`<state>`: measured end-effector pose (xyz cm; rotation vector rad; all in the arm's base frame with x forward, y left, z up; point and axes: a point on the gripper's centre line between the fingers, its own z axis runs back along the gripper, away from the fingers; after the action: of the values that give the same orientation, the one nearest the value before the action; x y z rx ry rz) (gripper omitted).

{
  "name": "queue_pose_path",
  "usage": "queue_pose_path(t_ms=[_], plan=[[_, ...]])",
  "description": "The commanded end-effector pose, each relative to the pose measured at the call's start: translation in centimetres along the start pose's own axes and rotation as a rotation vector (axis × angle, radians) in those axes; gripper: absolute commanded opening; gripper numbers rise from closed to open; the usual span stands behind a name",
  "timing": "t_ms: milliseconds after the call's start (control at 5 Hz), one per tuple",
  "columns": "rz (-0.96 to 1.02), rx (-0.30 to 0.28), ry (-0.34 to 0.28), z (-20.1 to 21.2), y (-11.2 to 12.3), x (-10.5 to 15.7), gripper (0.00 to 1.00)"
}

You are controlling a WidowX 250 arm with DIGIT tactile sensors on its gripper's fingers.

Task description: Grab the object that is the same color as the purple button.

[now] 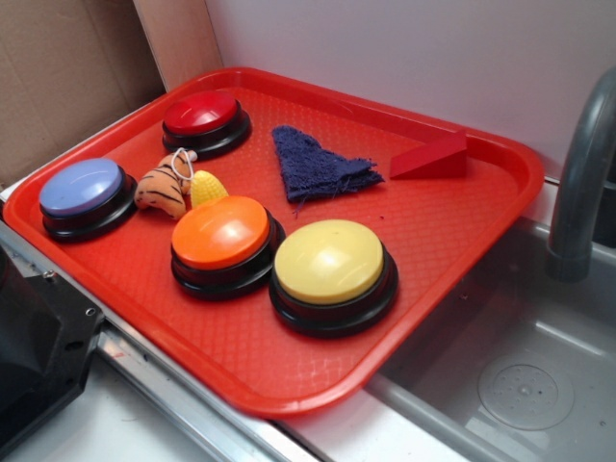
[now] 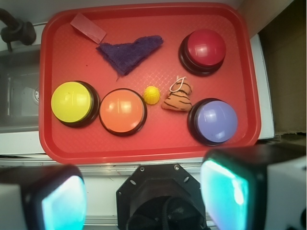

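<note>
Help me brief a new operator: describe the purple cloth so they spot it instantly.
Look at the red tray beside the sink. Toward its far edge, between the red button and the red wedge block, lies the purple cloth. It is the only soft, flat, frayed, roughly triangular thing there; its neighbours are hard plastic.

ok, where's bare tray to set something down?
Free: the tray strip along the front rim below the orange button and yellow button, and the patch between the yellow button and red wedge. Crowded: around the striped toy, among the buttons.
</note>
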<state>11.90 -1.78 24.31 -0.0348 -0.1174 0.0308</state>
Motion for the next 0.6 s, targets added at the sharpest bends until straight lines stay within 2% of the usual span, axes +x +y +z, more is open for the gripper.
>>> queue_pose_path(t_ms=[0,200,400], plan=[[0.0,0.0,0.0,0.0,0.0,0.0,1.0],[0.132,-0.083,-0.095,-1.5,-2.3,2.2,1.0],[0.288,-0.03,-0.121,-3.0,-3.6,3.2,1.0]])
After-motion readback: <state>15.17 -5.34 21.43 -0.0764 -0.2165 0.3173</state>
